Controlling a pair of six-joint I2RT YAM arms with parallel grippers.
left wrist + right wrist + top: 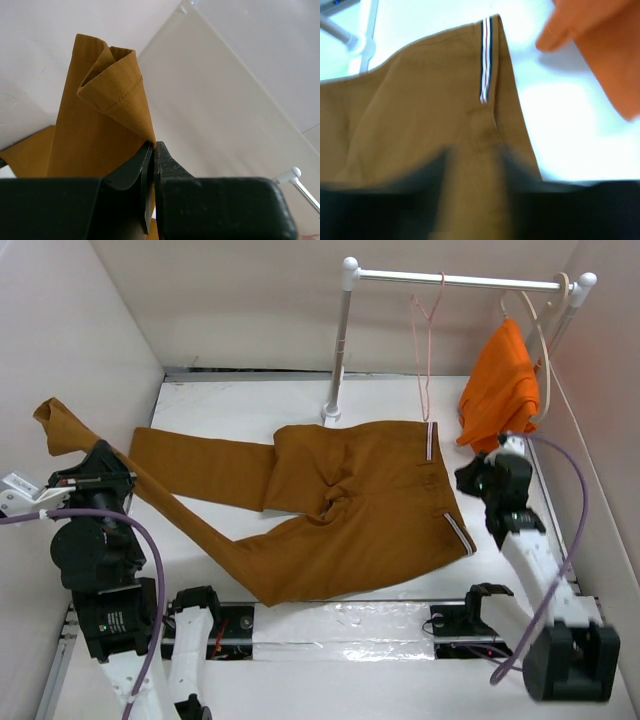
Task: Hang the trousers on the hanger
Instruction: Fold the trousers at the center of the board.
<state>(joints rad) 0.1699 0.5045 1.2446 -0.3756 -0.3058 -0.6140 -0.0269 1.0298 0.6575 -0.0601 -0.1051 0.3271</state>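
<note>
"Left gripper (154, 148) — clenched on what?"

"On the cuff (107, 85) of one leg of the trousers (350, 490). That arm stands raised at the left, wrist cocked upward, so the leg slants up off the table (230, 410). I'd guess that's to gather the length for folding over the pink wire hanger (425, 350), which hangs on the rail (450, 280) at the far side, well apart."

"And the right gripper (475, 175)?"

"Blurred, but its fingers look nearly shut above the striped waistband (485, 60), holding nothing. The arm reaches forward and low — just beside the orange garment (498, 390)."
</note>
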